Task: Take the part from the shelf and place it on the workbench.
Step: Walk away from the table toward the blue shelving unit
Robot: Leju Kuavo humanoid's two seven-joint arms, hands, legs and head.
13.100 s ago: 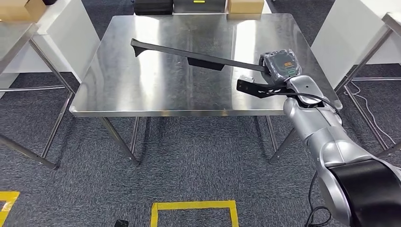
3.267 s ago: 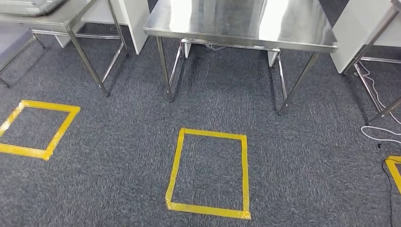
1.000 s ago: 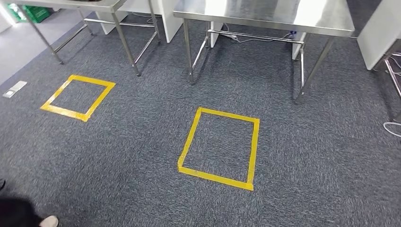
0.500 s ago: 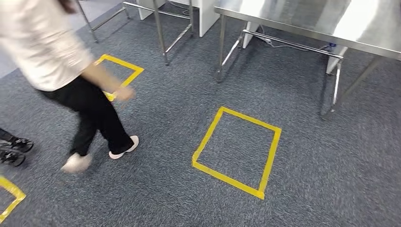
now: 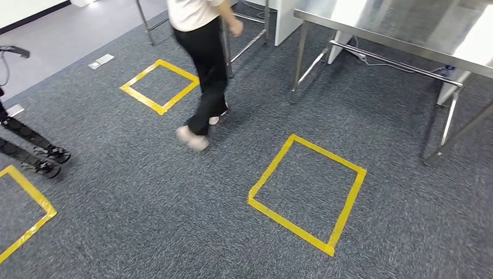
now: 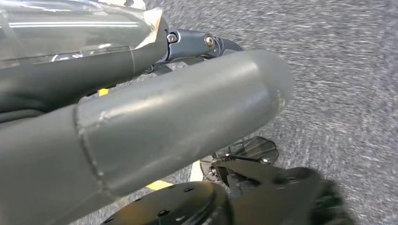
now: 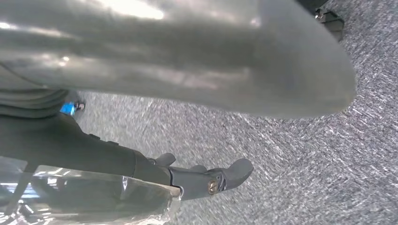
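A steel workbench (image 5: 401,26) stands at the top right of the head view, with only its near edge and legs in sight. In the left wrist view my left hand (image 6: 155,122) hangs over the grey carpet, thumb and dark fingers (image 6: 197,43) stretched out, nothing in it. In the right wrist view my right hand (image 7: 187,61) also hangs above the carpet, its fingers (image 7: 220,180) extended and holding nothing.
A person (image 5: 203,58) in black trousers walks across the carpet toward the tables at the top. Yellow tape squares mark the floor: one in front of the workbench (image 5: 307,192), one farther left (image 5: 160,86), part of one at the lower left (image 5: 26,209). Dark wheeled legs (image 5: 35,152) stand at the left edge.
The camera has swung left and the whole scene has shifted right. The person has walked from the left toward the tables. Long before, my right hand held the black part over the workbench.
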